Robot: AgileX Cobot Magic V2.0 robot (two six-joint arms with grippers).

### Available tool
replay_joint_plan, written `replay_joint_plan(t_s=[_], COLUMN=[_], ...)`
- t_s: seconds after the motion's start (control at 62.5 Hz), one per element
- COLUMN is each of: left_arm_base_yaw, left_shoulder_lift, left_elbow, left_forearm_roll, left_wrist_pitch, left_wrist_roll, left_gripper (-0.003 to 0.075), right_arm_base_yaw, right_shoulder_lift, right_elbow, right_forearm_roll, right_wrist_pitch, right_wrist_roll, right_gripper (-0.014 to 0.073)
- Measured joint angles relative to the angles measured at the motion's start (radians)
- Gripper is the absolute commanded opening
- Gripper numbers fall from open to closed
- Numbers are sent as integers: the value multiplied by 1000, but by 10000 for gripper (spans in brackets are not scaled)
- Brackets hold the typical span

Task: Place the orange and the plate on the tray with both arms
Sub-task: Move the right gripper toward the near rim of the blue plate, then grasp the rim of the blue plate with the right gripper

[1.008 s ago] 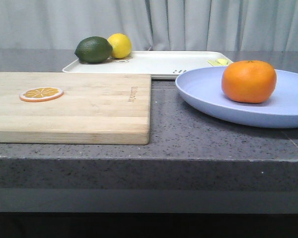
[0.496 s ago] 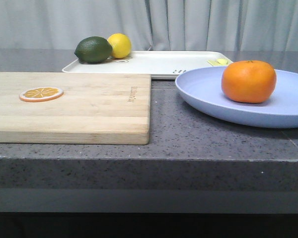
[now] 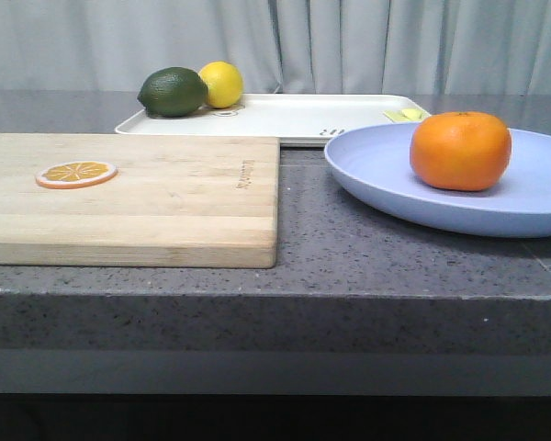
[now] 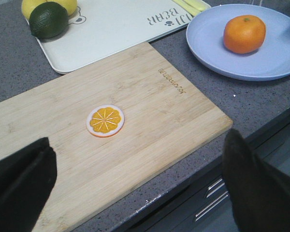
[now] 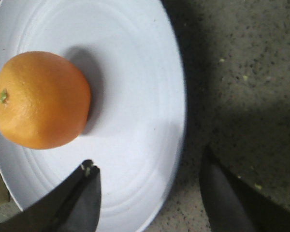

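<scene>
The orange (image 3: 460, 150) sits on the lavender-blue plate (image 3: 386, 179) at the right of the counter; both also show in the left wrist view, orange (image 4: 244, 33) and plate (image 4: 280, 55), and in the right wrist view, orange (image 5: 41, 99) and plate (image 5: 135, 96). The white tray (image 3: 294, 118) lies behind them, also in the left wrist view (image 4: 116, 29). My right gripper (image 5: 147, 181) is open, straddling the plate's rim, one finger over the plate, one over the counter. My left gripper (image 4: 135, 179) is open and empty above the cutting board's near edge.
A wooden cutting board (image 3: 165, 197) with an orange slice (image 3: 76, 173) lies at the left. A green lime (image 3: 173, 92) and a yellow lemon (image 3: 222, 84) rest on the tray's far left corner. The counter's front edge (image 3: 275, 294) is near.
</scene>
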State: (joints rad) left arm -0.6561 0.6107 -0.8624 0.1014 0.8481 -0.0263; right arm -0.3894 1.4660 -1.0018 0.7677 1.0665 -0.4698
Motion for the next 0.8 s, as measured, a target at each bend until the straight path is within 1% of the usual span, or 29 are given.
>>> replay_joint_plan(t_s=[0.24, 0.416, 0.48, 0.672, 0.8], left_arm_base_yaw=[0, 0, 0, 0, 0], left_shoulder_lift=[0, 0, 0, 0, 0], left_elbow=[3, 3, 3, 3, 3], left_forearm_roll=[0, 2, 2, 2, 2], left_wrist_pitch=[0, 0, 0, 0, 0], left_wrist_roll=[0, 0, 0, 0, 0], left_gripper=[673, 673, 673, 673, 673], right_arm_base_yaw=[0, 20, 30, 36, 36], right_shoulder_lift=[57, 75, 80, 94, 97], right_elbow=[0, 0, 0, 0, 0], right_forearm_roll=[10, 11, 12, 16, 18], right_wrist_pitch=[-37, -52, -59, -72, -86], right_wrist_roll=[-9, -11, -11, -12, -12], right_gripper=[412, 402, 365, 191, 116])
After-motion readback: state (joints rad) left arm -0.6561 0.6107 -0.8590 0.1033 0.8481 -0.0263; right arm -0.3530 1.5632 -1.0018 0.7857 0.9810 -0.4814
